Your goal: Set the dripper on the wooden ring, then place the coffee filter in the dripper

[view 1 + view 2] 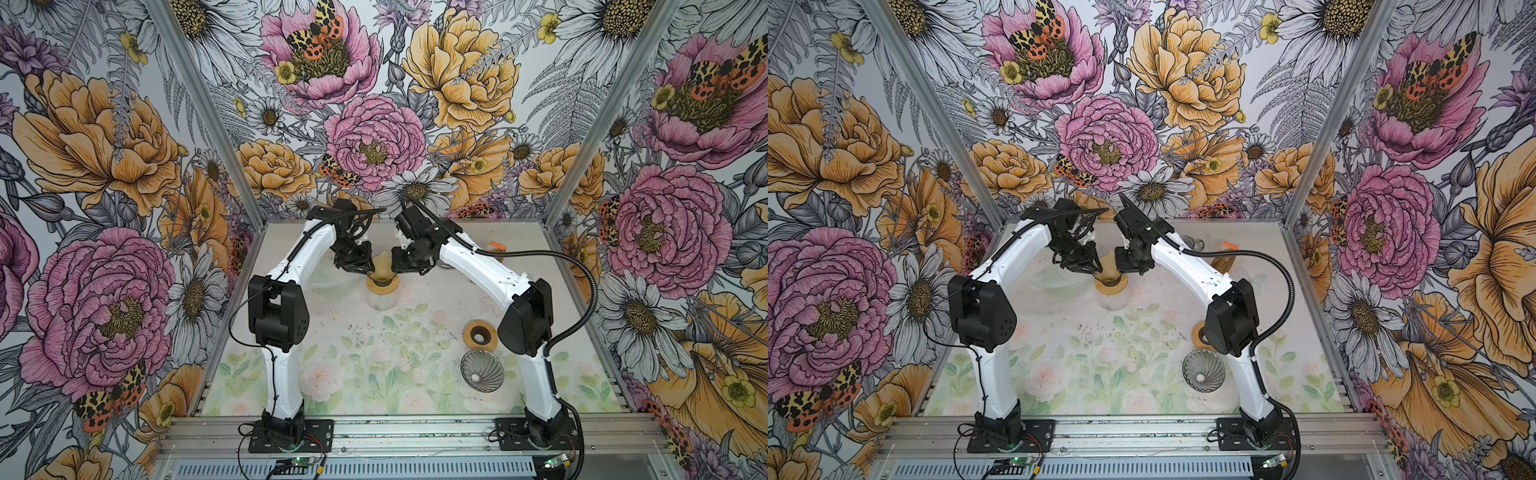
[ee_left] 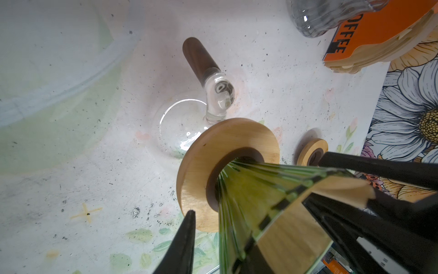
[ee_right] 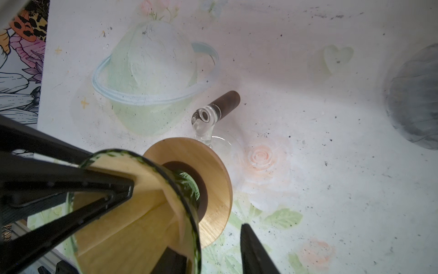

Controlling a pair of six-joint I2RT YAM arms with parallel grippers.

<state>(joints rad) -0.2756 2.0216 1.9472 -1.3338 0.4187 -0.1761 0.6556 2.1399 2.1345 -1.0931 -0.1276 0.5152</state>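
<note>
Black gripper fingers fill the foreground of both wrist views, closing in on the green glass dripper [image 2: 248, 189]. In both top views the dripper stands just below the middle of the frame, on the far half of the table [image 1: 353, 332]. It is seated in a wooden collar [image 1: 382, 286] on a clear glass carafe [image 1: 381, 303]. The brown paper coffee filter [image 1: 381, 262] sits inside the cone, its upper edge showing between the two arms. The left gripper [image 1: 365, 271] reaches in from the left of the frame and the right gripper [image 1: 397, 270] from the right, their tips almost meeting over the filter. In the left wrist view, the left gripper's jaws are partly spread and straddle the dripper wall. Its outer finger [image 2: 187, 239] stands beside the glass with a gap, and the inner one lies inside over the paper. The right wrist view shows the same for the right gripper, with its outer finger [image 3: 253, 249] clear of the rim and the other inside the filter. Neither pair pinches the wall, and whether the inner fingers press on the paper cannot be told. At the lower right of the top views a second wooden ring [image 1: 481, 334] and a grey ribbed glass cone [image 1: 482, 372] lie near the right arm.
</note>
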